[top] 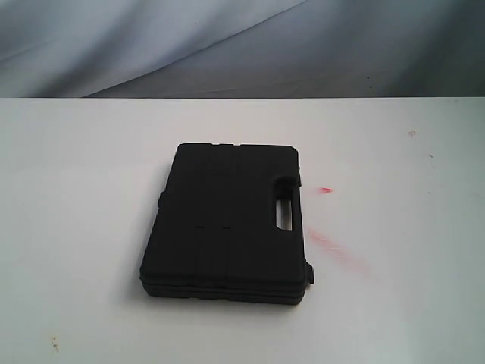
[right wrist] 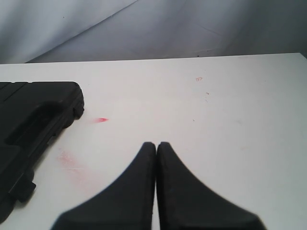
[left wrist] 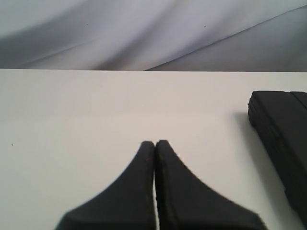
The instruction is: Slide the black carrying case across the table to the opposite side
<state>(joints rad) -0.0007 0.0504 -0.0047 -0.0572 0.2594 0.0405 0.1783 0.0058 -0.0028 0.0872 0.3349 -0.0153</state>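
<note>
White table [top: 76,227], black case [top: 227,220] lying flat, reddish smear [top: 333,246], perhaps paint, both jaws pressed together

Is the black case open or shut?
Shut. The case lies flat on the table, lid down on its base, only a thin seam showing.

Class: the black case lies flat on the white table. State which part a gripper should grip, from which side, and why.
Probably the bar outside the handle slot, approached from the side of the right gripper. The case lies flat and looks too broad to span; the slot faces that side and leaves a thin bar.
</note>
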